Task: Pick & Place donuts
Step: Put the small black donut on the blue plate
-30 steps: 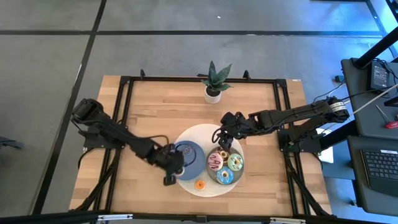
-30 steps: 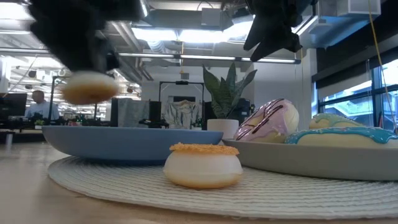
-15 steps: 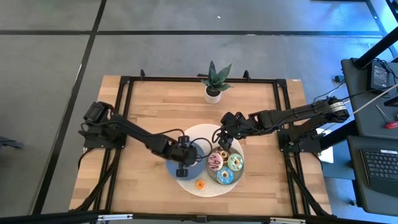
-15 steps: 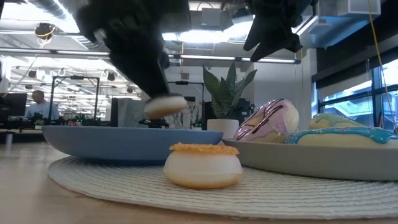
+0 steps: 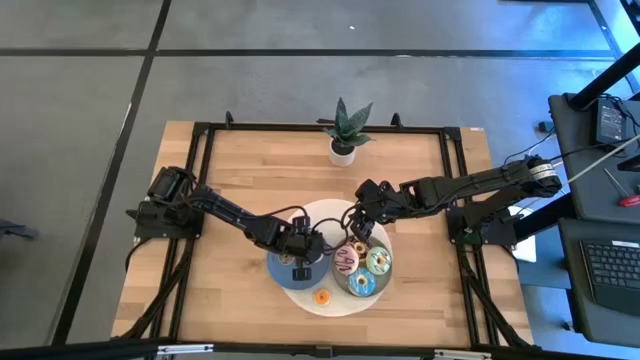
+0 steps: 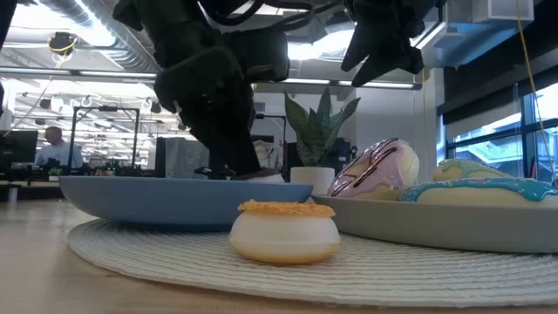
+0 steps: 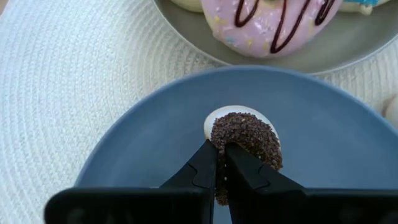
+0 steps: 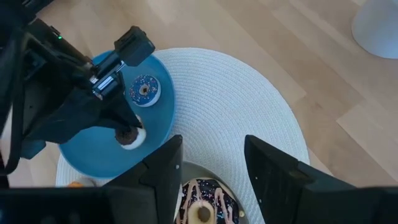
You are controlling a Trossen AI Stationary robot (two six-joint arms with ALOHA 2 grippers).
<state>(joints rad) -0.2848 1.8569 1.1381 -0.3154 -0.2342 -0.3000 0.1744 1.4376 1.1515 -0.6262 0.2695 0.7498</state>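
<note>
The left gripper (image 7: 221, 167) is down over the blue plate (image 7: 336, 143), its fingers (image 7: 200, 169) pinched narrowly on the rim of a brown-sprinkled mini donut (image 7: 245, 138) that rests on the plate near its middle. A blue-iced mini donut (image 8: 144, 89) lies on the same plate just beside it. The blue plate sits on the left half of a round white woven mat (image 5: 312, 214) near the front edge of the wooden worktop (image 5: 240, 165).

The right gripper (image 8: 208, 163) hovers above the mat's back-right part with its fingers partly open and nothing between them.

On the mat's right half, a grey plate (image 7: 348, 46) carries 4 larger donuts: pink with dark stripes (image 5: 346, 262), green (image 5: 379, 261), blue and chocolate. An orange mini donut (image 6: 283, 230) sits alone on the mat toward its front edge. A potted plant (image 5: 343, 132) stands at the worktop's back edge.
</note>
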